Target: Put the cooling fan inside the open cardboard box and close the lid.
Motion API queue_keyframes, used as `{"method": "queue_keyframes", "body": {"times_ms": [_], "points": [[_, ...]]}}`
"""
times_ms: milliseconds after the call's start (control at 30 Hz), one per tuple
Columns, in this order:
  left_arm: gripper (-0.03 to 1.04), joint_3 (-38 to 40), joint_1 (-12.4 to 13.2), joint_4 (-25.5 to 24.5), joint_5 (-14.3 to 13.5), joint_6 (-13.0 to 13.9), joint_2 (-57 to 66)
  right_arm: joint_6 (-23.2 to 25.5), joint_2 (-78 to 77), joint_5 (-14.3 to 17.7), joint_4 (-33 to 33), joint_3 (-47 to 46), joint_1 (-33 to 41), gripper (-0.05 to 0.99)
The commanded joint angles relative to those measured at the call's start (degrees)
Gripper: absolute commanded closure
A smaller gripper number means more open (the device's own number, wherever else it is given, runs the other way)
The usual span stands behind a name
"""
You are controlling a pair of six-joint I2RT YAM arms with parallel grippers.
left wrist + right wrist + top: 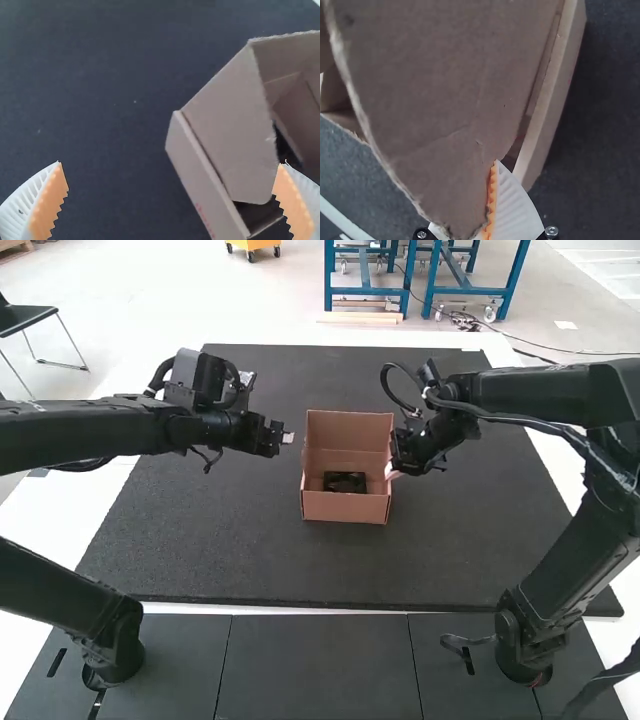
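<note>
The cooling fan (345, 481) lies inside the cardboard box (345, 508) at frame centre, with the lid (348, 430) upright along its upper edge. The right gripper (396, 468) is at the box's right wall, fingers shut on a side flap (430, 100). The left gripper (287, 437), spread, hovers just upper left.

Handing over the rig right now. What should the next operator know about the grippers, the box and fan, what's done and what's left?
Left gripper: open, empty, hovering just left of the box.
Right gripper: shut at the box's right side, a side flap between its fingers.
Fan: already inside the box.
Lid: standing up at the back, not closed.
Left to do: tuck the flap in and fold the lid down.
</note>
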Motion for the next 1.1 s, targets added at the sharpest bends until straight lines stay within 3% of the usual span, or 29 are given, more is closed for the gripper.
{"method": "queue_keyframes", "body": {"times_ms": [0, 367, 567, 833, 967, 1067], "points": [[0.04, 0.0, 0.4, 1.6, -5.0, 0.8, 1.5, -0.5, -1.9, -1.7, -0.2, -0.4, 1.1, 0.95], [0.04, 0.3, -0.7, 7.0, -4.2, 1.1, 8.4, -1.6, -1.9, -1.6, -0.2, -1.0, 1.7, 0.95], [0.04, 0.5, -2.0, 7.0, -3.5, 1.1, 9.3, -1.8, -1.9, -1.5, 0.3, -2.6, 1.9, 0.95], [0.04, 2.1, -1.6, 4.0, -3.5, 1.2, 8.3, -1.6, -1.9, 0.3, 0.8, -3.6, 1.9, 0.95], [0.04, 3.0, -0.7, 2.5, -3.6, 1.0, 7.5, 0.6, -1.9, 0.7, 1.5, -0.8, 1.4, 0.53], [0.04, 4.2, 0.4, 1.6, -4.7, 1.0, 6.9, -2.0, -2.3, 0.5, -3.9, 2.4, 1.4, 0.3]]}}
